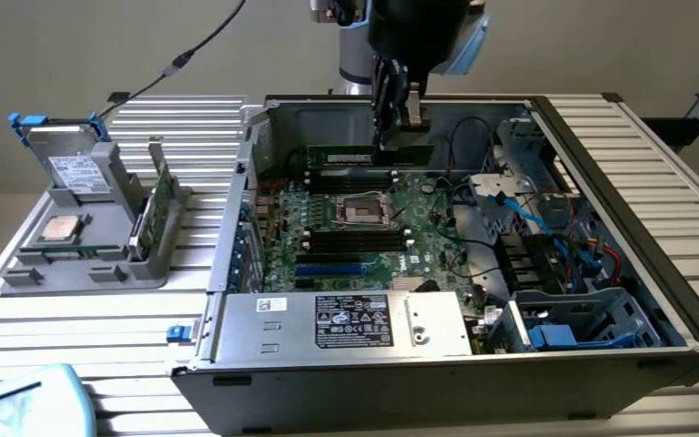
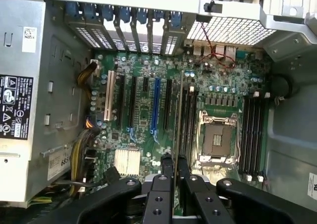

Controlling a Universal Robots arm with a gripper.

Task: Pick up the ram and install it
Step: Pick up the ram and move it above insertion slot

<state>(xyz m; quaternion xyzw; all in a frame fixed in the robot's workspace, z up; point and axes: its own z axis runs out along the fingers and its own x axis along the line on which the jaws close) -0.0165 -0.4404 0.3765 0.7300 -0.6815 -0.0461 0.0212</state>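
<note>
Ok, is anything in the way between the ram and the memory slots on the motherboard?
Nothing visible. The gripper holds the ram inside the open case, close above the black memory slots; no cable or part crosses the gap between them.

Dark green ram [image 1: 343,156], black claw [image 1: 389,144], green motherboard [image 1: 417,241], silver ribbed table [image 1: 106,319].

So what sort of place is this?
Probably a computer assembly bench: an open desktop PC case on a slatted table, a grey parts fixture, and the end effector holding the ram above its motherboard.
</note>
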